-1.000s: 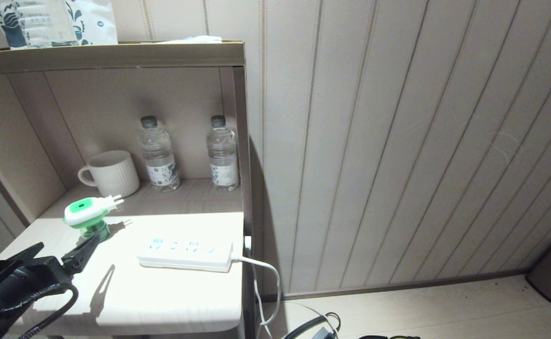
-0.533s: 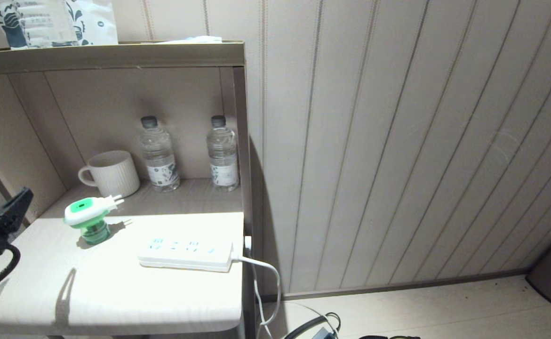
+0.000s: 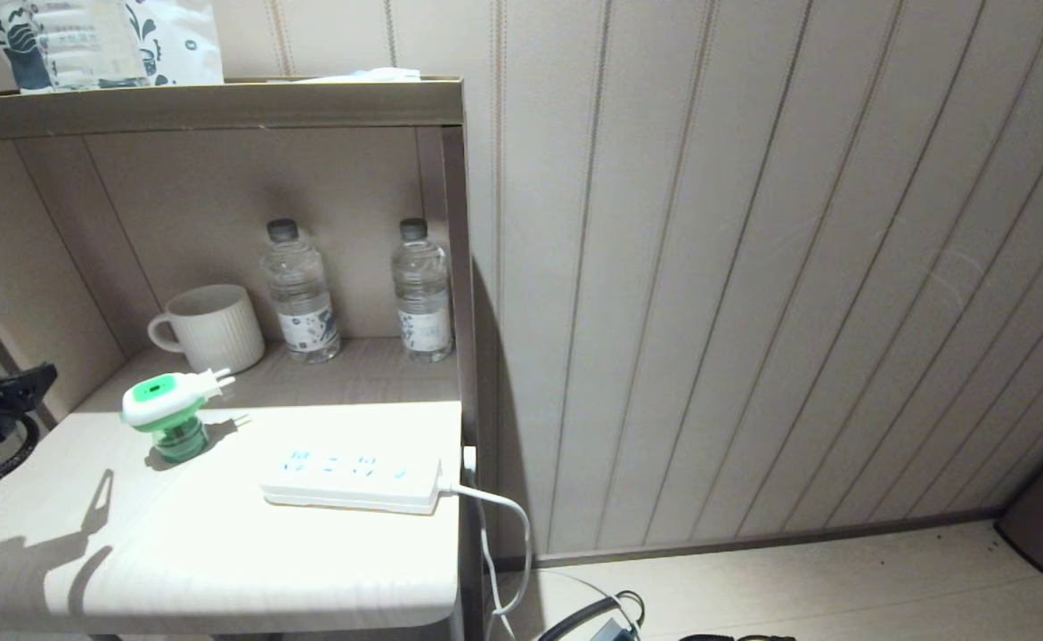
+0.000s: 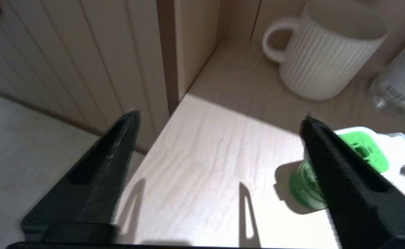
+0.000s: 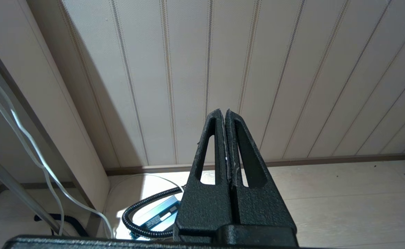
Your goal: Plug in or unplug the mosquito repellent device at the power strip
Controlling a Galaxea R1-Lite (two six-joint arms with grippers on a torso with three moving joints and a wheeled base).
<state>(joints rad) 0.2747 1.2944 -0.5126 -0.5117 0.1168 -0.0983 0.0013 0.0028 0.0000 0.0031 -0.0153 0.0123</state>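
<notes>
The pale wood-grain bedside table (image 3: 218, 570) fills the lower left of the head view, with a tall open shelf rising behind it. A second ago the black left arm lay across the lower left corner of that table, its tip nearly at the green bottle; now it has drawn back to the far left edge of the frame, where only a dark wrist and cable show at mid-height, and its shadow lies on the tabletop.

The flat white rectangular power strip (image 3: 352, 476) with bluish socket markings lies at lower centre-left, its white cord running off the right edge of the table; no socket holds a plug. The ribbed cream ceramic mug (image 3: 209, 328) and two clear plastic water bottles stand further back under the shelf.

The small mosquito repellent device (image 3: 169, 414), a translucent green bottle under a white-and-green cap, stands upright to the left of the strip, prongs pointing right, untouched and in the same place as before.

The left gripper (image 4: 219, 119) has its jaws wide apart and empty, one finger in front of the device in the wrist view. The right gripper (image 5: 226, 112) hangs parked, fingers pressed together, over the floor.

Judging by this, the device is already unplugged, and the arm seems to be moving in to grasp it.
</notes>
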